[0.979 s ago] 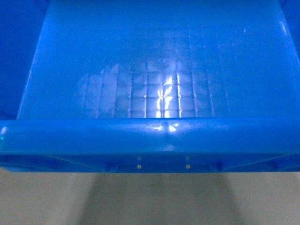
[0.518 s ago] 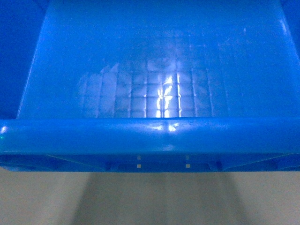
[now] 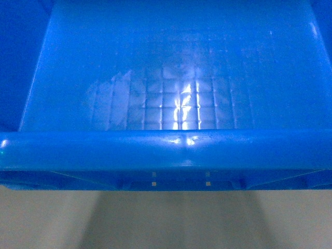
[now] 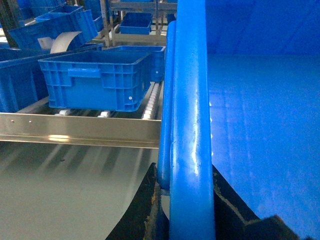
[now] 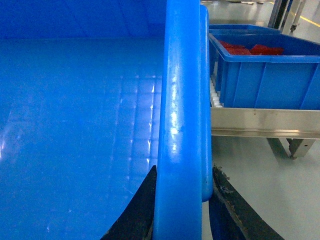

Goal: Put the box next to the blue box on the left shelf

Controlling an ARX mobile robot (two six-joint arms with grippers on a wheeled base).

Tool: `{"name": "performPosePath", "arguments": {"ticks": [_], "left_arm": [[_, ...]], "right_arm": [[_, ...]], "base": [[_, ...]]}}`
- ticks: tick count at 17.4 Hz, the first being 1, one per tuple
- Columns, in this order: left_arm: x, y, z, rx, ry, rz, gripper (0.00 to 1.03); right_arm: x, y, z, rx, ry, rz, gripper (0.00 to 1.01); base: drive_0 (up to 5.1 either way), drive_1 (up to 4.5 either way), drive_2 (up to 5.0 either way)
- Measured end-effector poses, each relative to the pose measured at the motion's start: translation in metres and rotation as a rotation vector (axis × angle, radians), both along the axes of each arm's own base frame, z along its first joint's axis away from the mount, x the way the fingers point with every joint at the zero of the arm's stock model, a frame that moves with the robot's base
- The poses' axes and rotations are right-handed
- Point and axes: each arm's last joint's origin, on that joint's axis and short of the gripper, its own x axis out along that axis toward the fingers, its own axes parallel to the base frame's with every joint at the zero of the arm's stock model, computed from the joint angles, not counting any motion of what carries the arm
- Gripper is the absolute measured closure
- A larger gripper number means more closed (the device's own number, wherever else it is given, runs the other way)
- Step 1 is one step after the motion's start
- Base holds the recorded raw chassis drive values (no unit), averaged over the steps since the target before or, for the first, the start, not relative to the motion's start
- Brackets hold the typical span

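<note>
The box (image 3: 171, 104), a big open blue crate with a grid floor, fills the head view, its near rim running across the frame. My left gripper (image 4: 183, 169) is shut on the box's (image 4: 260, 125) left rim, one black finger on each side. My right gripper (image 5: 184, 170) is shut the same way on the box's (image 5: 80, 125) right rim. Ahead in the left wrist view, a ribbed blue box (image 4: 95, 80) sits on the left shelf (image 4: 150, 102), on white rollers behind a steel front rail. The carried box hangs over grey floor, short of that rail.
More blue crates (image 4: 45, 30) stand behind and left of the ribbed box. In the right wrist view a blue bin (image 5: 265, 75) holding red parts sits on rollers behind a steel rail (image 5: 265, 122), with a rack leg (image 5: 295, 147) on the grey floor.
</note>
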Motion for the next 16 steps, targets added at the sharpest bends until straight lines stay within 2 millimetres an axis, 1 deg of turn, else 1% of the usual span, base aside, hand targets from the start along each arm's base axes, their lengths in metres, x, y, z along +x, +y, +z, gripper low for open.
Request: {"name": "performPosePath", "arguments": {"ticks": [1,16], "left_arm": [[0.0000,0.0000,0.0000,0.000,0.000,0.000,0.86],[-0.0001,0.0000,0.0002,0.000,-0.001,0.000,0.86]], "right_arm": [[0.0000,0.0000,0.0000,0.000,0.000,0.000,0.80],[0.0000,0.0000,0.0000,0.000,0.000,0.000,0.80]], "base": [[0.0,0.00,0.0],[0.1,4.23,-4.1]]}}
